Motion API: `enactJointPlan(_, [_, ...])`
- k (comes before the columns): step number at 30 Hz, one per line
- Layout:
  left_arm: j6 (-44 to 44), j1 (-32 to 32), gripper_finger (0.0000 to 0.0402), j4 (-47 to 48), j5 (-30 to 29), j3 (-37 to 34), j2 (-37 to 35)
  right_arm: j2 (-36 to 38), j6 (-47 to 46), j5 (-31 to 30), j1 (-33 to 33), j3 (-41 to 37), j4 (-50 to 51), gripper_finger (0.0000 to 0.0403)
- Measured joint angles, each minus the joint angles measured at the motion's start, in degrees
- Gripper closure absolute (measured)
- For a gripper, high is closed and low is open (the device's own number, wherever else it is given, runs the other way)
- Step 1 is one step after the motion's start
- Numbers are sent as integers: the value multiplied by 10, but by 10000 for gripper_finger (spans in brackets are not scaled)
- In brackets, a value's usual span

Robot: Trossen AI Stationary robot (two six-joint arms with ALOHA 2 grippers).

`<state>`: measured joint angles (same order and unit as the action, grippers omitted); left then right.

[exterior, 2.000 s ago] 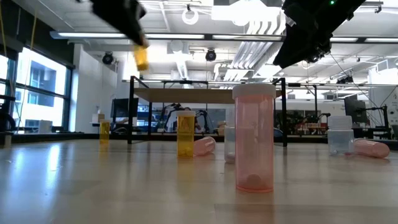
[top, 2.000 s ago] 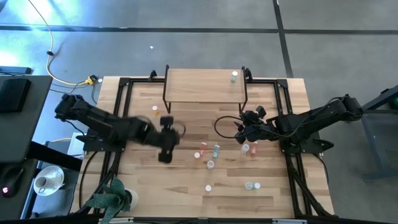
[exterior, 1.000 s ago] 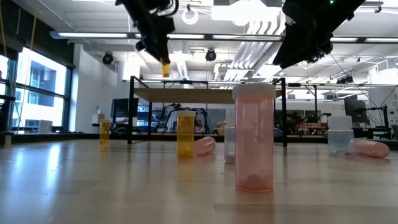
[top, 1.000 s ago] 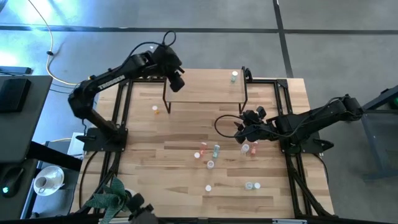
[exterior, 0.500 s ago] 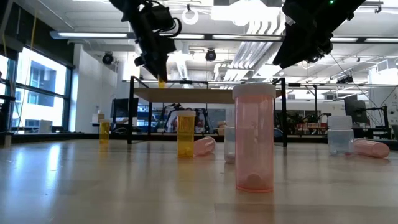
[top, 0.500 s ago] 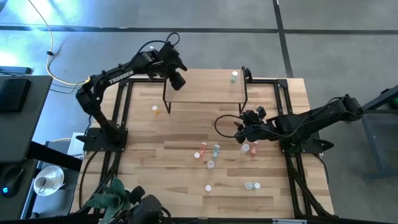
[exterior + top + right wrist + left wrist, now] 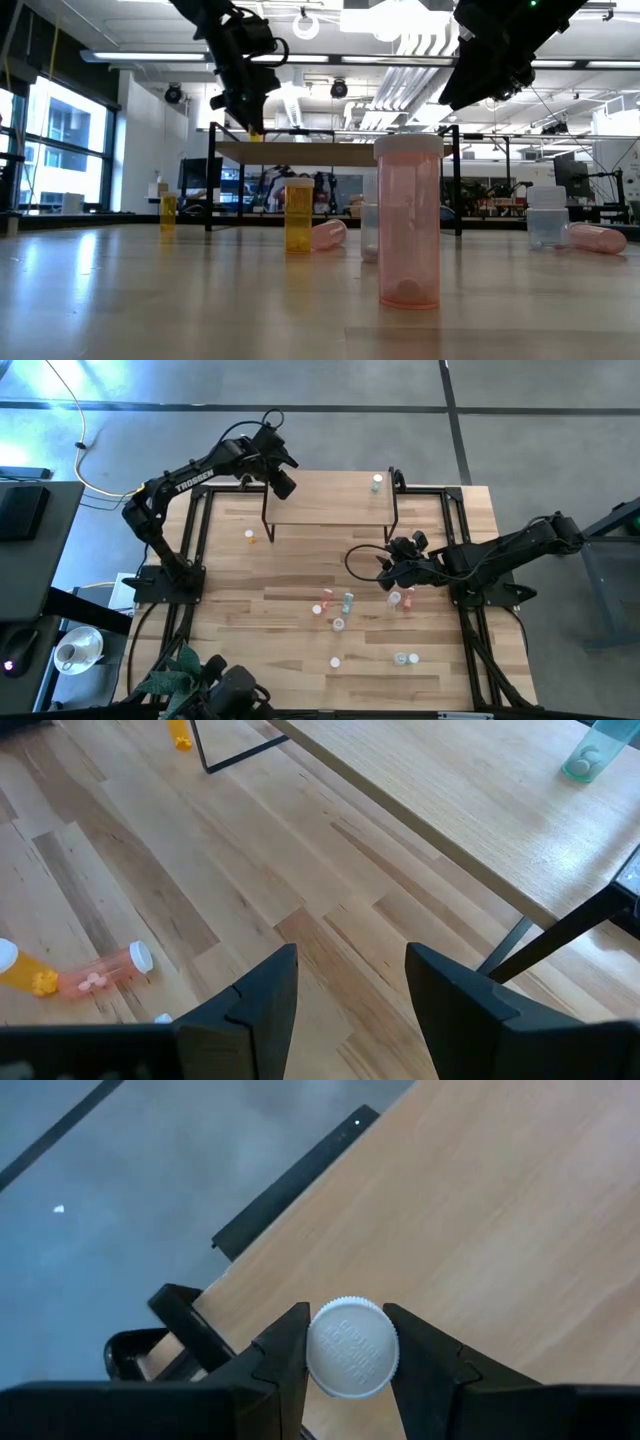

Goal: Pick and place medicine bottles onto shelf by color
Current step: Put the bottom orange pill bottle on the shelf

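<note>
My left gripper is over the far-left corner of the shelf, shut on an orange bottle with a white cap. In the low view the bottle's orange bottom sits at about the level of the shelf board. I cannot tell whether it touches the board. A teal bottle stands on the shelf's far-right end. My right gripper is open and empty above the table, right of centre. Several bottles stand or lie on the table. My left gripper pinches the orange bottle between its two fingers at the sides of the white cap. The fingers point down, and the cap's top faces up toward the wrist. The bottle hangs upright below the fingers, over the shelf's corner.
One orange bottle stands left of the shelf's leg. Pink, orange and pale bottles are scattered mid-table and toward the near edge. In the low view a pink bottle stands closest. A plant is at the near-left corner.
My left gripper, still shut on the orange bottle, has moved across to above the shelf's far-left corner. It has then shifted slightly toward the far-left. The bottle has stayed upright. My right arm has kept still.
</note>
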<state>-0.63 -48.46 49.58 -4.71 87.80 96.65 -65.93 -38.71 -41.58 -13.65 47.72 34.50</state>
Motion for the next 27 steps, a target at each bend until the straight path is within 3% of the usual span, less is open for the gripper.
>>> enactJointPlan(16, [4,1,285,-3,2,1,8,0,1,1,0,0,0,225])
enactJointPlan(27, [4,2,235,-6,-2,-1,11,0,1,1,0,0,0,225])
